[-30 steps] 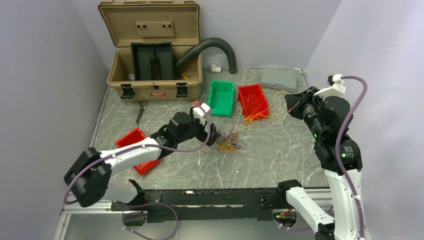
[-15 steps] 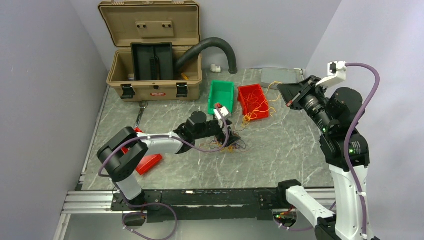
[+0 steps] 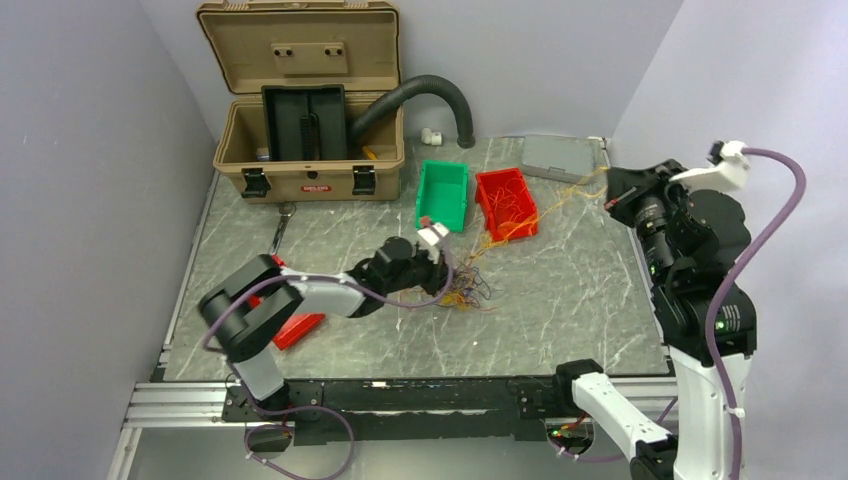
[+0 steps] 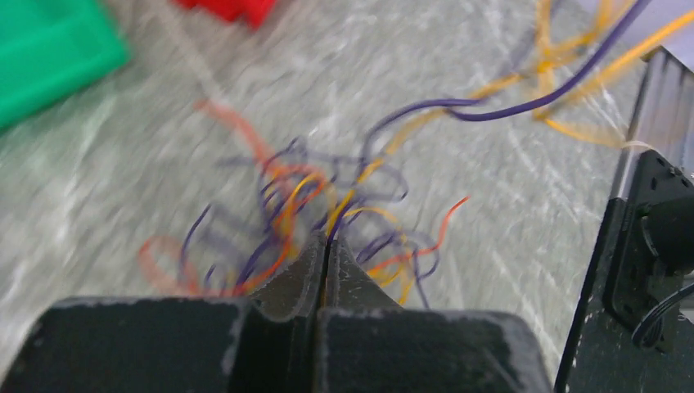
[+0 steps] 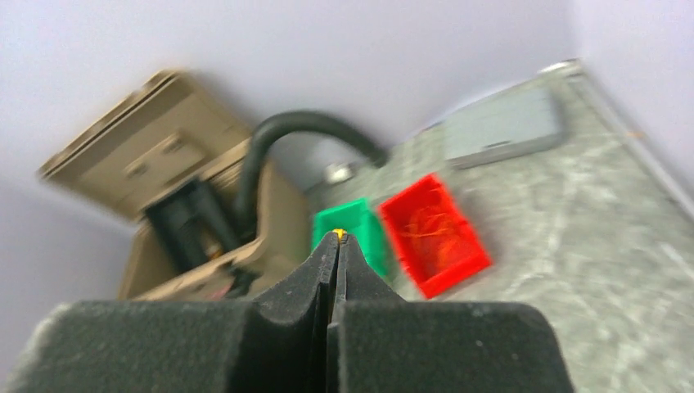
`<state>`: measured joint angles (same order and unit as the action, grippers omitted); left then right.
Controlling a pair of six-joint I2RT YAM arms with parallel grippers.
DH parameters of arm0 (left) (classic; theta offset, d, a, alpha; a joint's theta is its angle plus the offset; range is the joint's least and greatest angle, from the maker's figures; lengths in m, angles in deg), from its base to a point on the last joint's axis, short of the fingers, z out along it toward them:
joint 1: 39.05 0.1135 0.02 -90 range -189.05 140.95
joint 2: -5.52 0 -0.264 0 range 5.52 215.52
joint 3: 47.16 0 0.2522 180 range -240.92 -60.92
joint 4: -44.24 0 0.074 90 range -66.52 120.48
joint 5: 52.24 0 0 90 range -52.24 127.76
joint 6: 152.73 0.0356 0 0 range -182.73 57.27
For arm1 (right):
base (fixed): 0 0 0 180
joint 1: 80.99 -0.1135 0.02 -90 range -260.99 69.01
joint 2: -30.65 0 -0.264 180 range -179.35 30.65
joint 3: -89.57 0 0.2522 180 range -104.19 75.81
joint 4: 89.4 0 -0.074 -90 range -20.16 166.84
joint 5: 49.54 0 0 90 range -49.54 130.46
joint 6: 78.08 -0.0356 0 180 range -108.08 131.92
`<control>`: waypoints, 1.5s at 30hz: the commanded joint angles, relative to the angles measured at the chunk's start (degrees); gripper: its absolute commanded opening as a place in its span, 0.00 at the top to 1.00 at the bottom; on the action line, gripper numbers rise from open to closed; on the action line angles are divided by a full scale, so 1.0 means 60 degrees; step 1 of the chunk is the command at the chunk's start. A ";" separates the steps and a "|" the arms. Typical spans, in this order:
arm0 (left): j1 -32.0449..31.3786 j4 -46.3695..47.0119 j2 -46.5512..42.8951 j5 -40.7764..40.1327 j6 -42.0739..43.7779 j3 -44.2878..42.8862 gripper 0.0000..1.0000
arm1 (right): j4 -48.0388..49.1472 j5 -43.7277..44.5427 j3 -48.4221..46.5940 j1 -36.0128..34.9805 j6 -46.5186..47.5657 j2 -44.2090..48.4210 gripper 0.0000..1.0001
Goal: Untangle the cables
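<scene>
The left tool (image 4: 327, 246) has snapped shut on the cables (image 3: 466, 292) heaped just before the red bin (image 3: 483, 200), while the right tool (image 5: 338, 241), clamping an orange strand (image 3: 562, 190), has drawn further from that bin, stretching it, so separation looks begun.

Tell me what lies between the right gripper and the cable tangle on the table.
In the top view, thin orange strands run from the right gripper past the red bin to the cable tangle.

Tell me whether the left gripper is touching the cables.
Touching. In the left wrist view the left gripper is shut on the cables; strands emerge from between its closed tips.
</scene>
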<state>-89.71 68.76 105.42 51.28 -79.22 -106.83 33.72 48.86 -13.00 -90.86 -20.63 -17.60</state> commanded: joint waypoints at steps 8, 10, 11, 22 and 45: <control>0.2286 -0.3794 -0.4936 -0.2167 -0.0848 0.2676 1.00 | -0.0985 0.5557 0.2006 0.0019 -0.0483 0.0751 1.00; 0.2329 -0.4877 -0.5382 -0.3052 -0.1022 0.2587 1.00 | -0.1172 0.5933 0.2206 0.0019 -0.0788 0.0716 1.00; 0.2374 -0.5330 -0.5566 -0.3393 -0.1116 0.2556 1.00 | -0.1277 0.6247 0.2238 0.0026 -0.0912 0.0696 1.00; 0.3304 -0.7858 -0.6998 -0.6003 -0.3050 0.2716 1.00 | -0.2314 0.8598 0.2155 0.0020 -0.2517 0.0891 1.00; 0.3521 -0.7237 -0.7273 -0.3829 -0.1422 0.2327 1.00 | 0.1695 -0.0868 0.2808 0.0029 0.1011 0.0083 1.00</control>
<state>-68.33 25.22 63.78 27.89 -89.65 -91.11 36.30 55.77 8.94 -90.77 -17.25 -15.96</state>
